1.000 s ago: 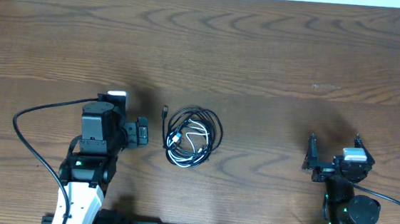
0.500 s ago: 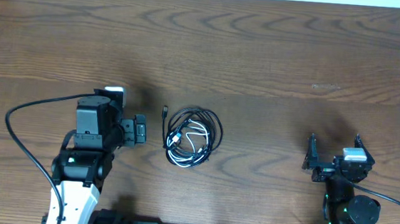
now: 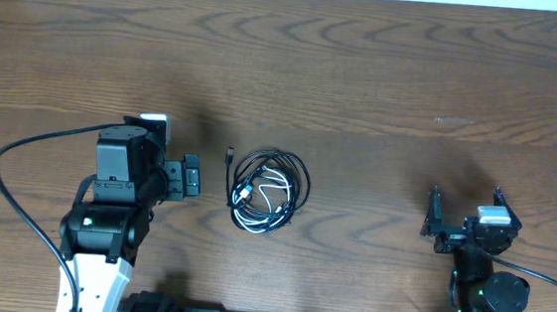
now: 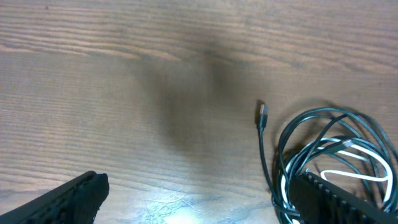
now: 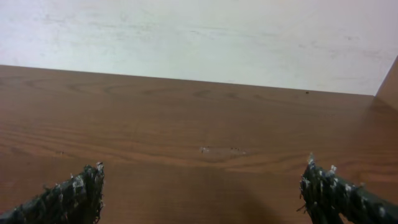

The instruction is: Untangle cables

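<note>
Slid slightly left, the left gripper [image 3: 195,179] stands wide and empty beside the cables [image 3: 269,191] coiled at centre, probably lining up a grab, while the right gripper [image 3: 465,203] waits wide, well right.

Left wrist view: the coil of thin black and white cables [image 4: 336,144] is partly hidden behind one dark jaw and cut off at the bottom edge.

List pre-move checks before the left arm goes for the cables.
1. The left tool open and empty: ok.
2. The right tool open, empty, away from the work: ok.
3. The cables in the left wrist view: ok, partly hidden.
4. Black and white cords apart: not ok, coiled together.
5. The black plug end outside the coil, reachable: ok.
6. Which cord lies on top: cannot tell.
</note>
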### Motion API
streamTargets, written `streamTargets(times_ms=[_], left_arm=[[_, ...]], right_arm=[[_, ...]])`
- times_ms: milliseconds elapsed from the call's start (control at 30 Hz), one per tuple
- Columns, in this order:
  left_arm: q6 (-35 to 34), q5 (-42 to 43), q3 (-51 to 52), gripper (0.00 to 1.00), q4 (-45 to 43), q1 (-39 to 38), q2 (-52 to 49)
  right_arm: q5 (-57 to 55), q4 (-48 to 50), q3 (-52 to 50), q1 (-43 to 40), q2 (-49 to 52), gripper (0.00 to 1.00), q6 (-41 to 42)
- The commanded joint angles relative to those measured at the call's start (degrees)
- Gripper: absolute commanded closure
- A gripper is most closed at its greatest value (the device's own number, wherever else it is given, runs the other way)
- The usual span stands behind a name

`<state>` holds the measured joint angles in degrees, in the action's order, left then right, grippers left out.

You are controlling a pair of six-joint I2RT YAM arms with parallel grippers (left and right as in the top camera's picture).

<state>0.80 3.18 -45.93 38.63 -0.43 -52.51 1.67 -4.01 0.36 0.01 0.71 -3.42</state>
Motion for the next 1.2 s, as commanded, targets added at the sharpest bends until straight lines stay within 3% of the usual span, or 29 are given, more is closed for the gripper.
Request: streamTargets(times_ms=[0,1167], left_arm=[[-1.4,1.8,-2.5,0.03,0.8,0.2,-0.1],[-1.3,2.8,-3.1,0.02,-0.6,0.2,-0.2]], right_arm=[[-0.2,-0.3,0.0,1.2,-0.4,0.01,-0.5],[-0.2,-0.3,0.0,1.2,-0.3,0.01,-0.5]])
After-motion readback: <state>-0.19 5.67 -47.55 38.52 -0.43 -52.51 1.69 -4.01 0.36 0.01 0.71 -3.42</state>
